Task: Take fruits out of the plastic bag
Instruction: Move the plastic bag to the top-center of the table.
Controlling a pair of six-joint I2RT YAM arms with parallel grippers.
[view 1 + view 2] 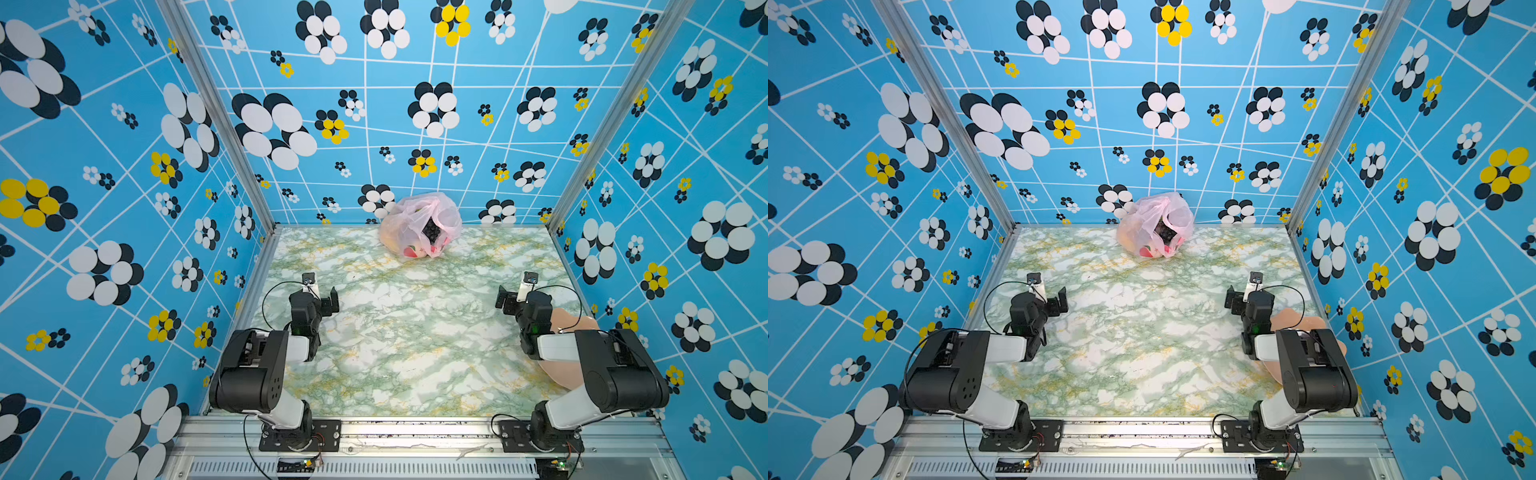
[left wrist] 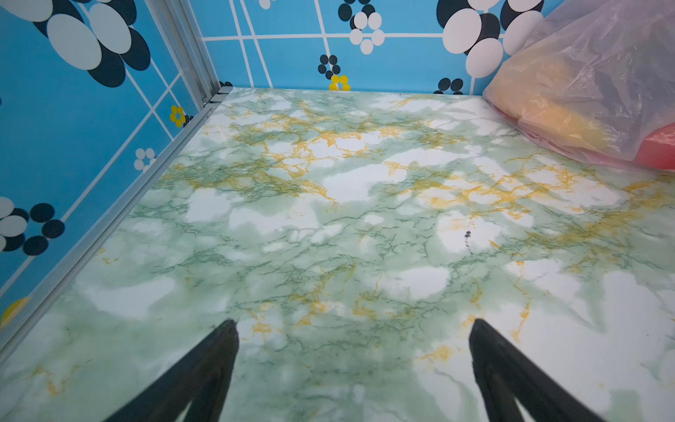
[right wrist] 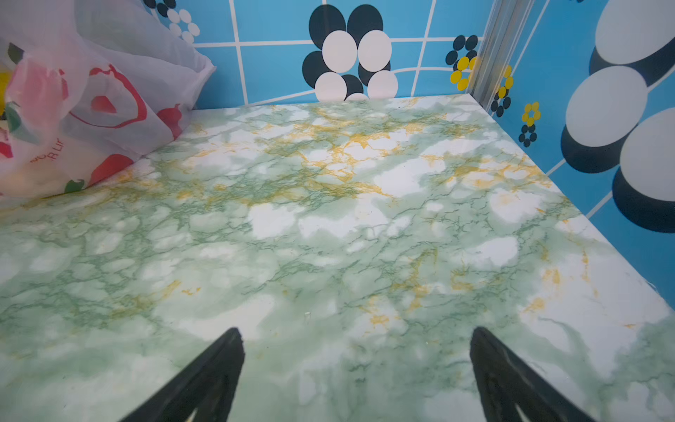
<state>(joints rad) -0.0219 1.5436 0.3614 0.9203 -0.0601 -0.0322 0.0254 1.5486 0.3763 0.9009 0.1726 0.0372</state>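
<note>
The pink translucent plastic bag (image 1: 419, 226) (image 1: 1156, 226) sits bunched at the back middle of the table, against the rear wall. The fruits are inside it: a dark grape bunch (image 1: 432, 232) shows at its mouth, and yellow-orange shapes (image 2: 540, 113) show through the film. The red prints on the bag (image 3: 91, 102) face the right wrist view. My left gripper (image 1: 328, 303) (image 2: 352, 325) hovers open over bare table at the front left, well short of the bag. My right gripper (image 1: 505, 301) (image 3: 356, 330) is open at the front right, also far from the bag and holding nothing.
A peach scalloped plate (image 1: 561, 328) lies at the front right, mostly under my right arm. The green marble table (image 1: 415, 332) is boxed in by blue flowered walls on the left, right and back. Aluminium posts (image 1: 249, 187) stand at the back corners.
</note>
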